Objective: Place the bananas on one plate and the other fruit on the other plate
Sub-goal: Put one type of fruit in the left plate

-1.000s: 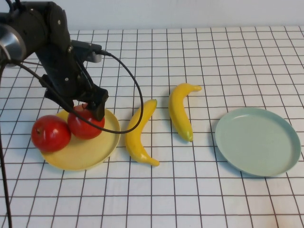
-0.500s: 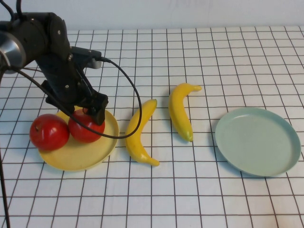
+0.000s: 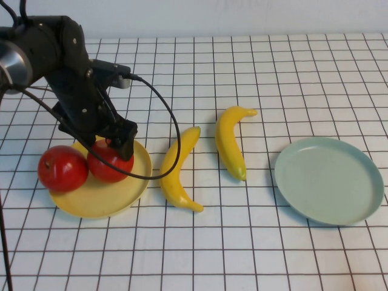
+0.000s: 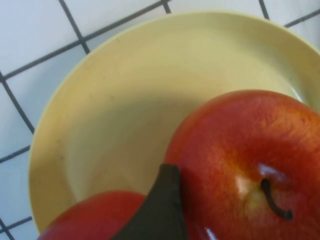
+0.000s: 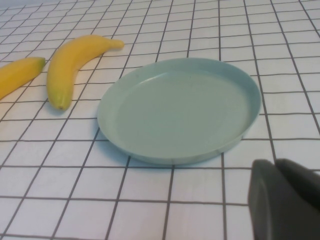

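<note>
On the white gridded tablecloth [image 3: 254, 254], the smooth, round blue-green plate [image 3: 329, 179] lies bare at the right, while the shallow yellow plate [image 3: 100, 183] at the left carries both glossy red apples [image 3: 62, 168] (touching each other). Two curved, waxy bananas [image 3: 177, 169] lie on the cloth between the plates. The left gripper [image 3: 116, 140] hangs over the inner apple [image 3: 109, 162], its fingers apart, whether it has a grip on anything impossible to tell; the right gripper [image 5: 284, 197] sits near the blue-green plate, closed and empty.

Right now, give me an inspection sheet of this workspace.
Surface: white gridded table.
Job's things: two apples on the yellow plate; two bananas on the table; blue-green plate holds nothing.
Clutter: nothing seen.
Grippers: left gripper over the inner apple on the yellow plate; right gripper near the blue-green plate, seen only in its wrist view.
Cables: black cable loops from the left arm.
Surroundings: pale wall behind.
</note>
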Robot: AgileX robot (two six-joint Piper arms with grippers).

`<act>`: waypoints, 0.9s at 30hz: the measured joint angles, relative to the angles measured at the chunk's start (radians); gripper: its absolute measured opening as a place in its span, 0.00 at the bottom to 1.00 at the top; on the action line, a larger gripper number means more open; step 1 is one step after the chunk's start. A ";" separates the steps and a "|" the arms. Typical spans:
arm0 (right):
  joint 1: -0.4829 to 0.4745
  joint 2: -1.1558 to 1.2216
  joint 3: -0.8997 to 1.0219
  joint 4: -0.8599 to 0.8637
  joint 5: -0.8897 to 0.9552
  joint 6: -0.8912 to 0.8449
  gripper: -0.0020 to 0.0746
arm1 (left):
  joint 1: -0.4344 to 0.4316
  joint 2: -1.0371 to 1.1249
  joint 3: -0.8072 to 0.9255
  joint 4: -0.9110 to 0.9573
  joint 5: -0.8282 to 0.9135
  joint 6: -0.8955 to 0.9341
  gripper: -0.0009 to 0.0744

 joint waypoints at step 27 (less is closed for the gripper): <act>0.000 0.000 0.000 0.000 0.000 0.000 0.00 | 0.002 0.000 0.000 -0.016 0.028 0.041 0.90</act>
